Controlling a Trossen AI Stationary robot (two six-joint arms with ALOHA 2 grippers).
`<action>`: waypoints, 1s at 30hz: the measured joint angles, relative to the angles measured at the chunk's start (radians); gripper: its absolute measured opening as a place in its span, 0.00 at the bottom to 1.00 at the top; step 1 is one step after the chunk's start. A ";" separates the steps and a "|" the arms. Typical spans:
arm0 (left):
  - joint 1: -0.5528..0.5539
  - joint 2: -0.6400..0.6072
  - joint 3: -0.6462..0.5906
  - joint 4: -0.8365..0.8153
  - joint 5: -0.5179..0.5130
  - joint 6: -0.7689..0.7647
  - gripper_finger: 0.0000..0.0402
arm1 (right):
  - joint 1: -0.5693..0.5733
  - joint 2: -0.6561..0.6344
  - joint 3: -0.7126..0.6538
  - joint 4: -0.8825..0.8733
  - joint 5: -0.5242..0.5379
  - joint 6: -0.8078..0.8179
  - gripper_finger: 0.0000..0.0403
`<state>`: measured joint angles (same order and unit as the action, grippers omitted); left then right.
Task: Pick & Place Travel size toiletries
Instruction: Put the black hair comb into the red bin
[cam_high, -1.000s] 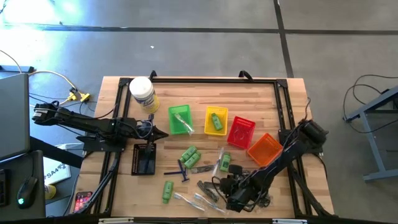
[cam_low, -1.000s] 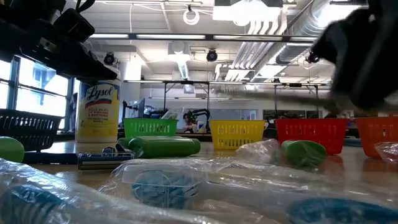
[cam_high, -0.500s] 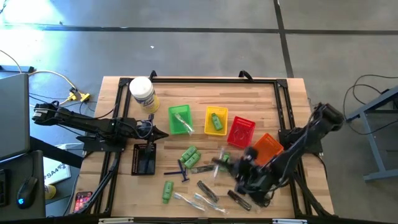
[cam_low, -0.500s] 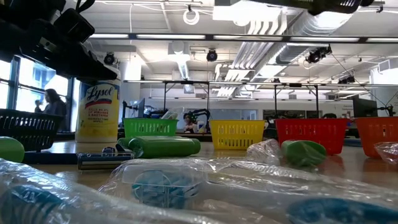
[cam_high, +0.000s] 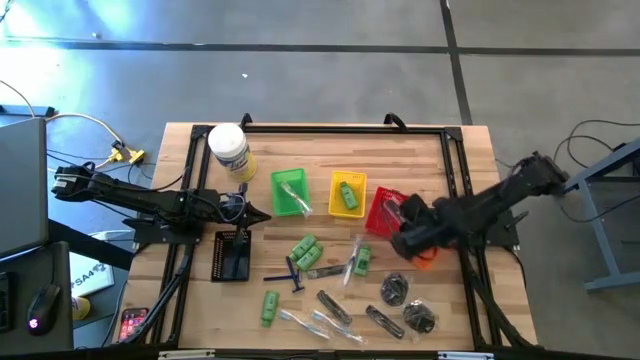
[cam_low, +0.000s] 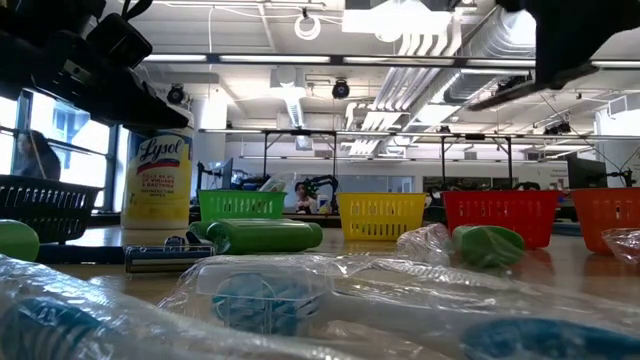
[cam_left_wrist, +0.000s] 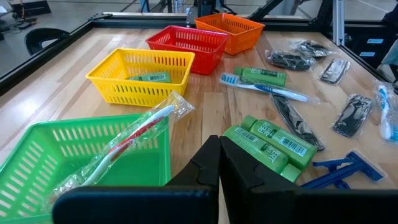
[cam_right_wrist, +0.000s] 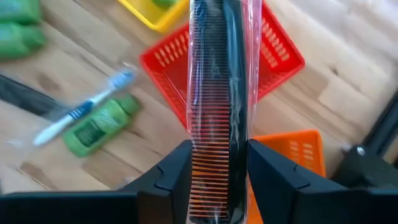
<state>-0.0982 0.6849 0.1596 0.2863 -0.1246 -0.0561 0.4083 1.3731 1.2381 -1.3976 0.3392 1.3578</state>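
The bench carries the same spread as a sec ago; the big change is the right arm. It was low over the clutter at approx 5 o'clock of the bench, w/ its end effector down among the dark pouches. Now it has swung up and back toward 3 o'clock, and the right end effector hangs over the red basket and orange basket, at their shared edge.

The right wrist view shows what it brought: a black comb in a clear sleeve, pinched between the two fingers, standing straight out past them. So the pick is done and the item is in transit. Judged from this, the carry is nearly over; what's left is choosing red vs orange and letting go. The sleeve is slippery and the comb long, so it may tip over a basket rim on release.

The left arm hasn't moved: parked at 9 o'clock, left end effector pressed together, holding nothing, pointed at the green basket.

Already sorted: a toothbrush packet leaning in the green basket, a green tube in the yellow basket. Left on the bench, approx 6 o'clock: green tubes, blue razor, clear packets, two dark pouches. Most of the job remains.
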 joint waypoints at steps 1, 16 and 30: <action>0.000 0.000 0.000 0.000 0.000 0.001 0.00 | -0.037 0.002 0.000 0.001 -0.034 -0.039 0.30; 0.000 0.000 0.000 -0.005 0.000 0.002 0.00 | -0.450 0.202 0.000 0.019 -0.313 -0.475 0.32; 0.000 0.000 0.000 -0.008 0.000 0.002 0.00 | -0.527 0.420 0.000 0.059 -0.373 -0.659 0.40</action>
<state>-0.0982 0.6846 0.1596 0.2779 -0.1246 -0.0536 -0.1184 1.7929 1.2385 -1.3388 -0.0341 0.6991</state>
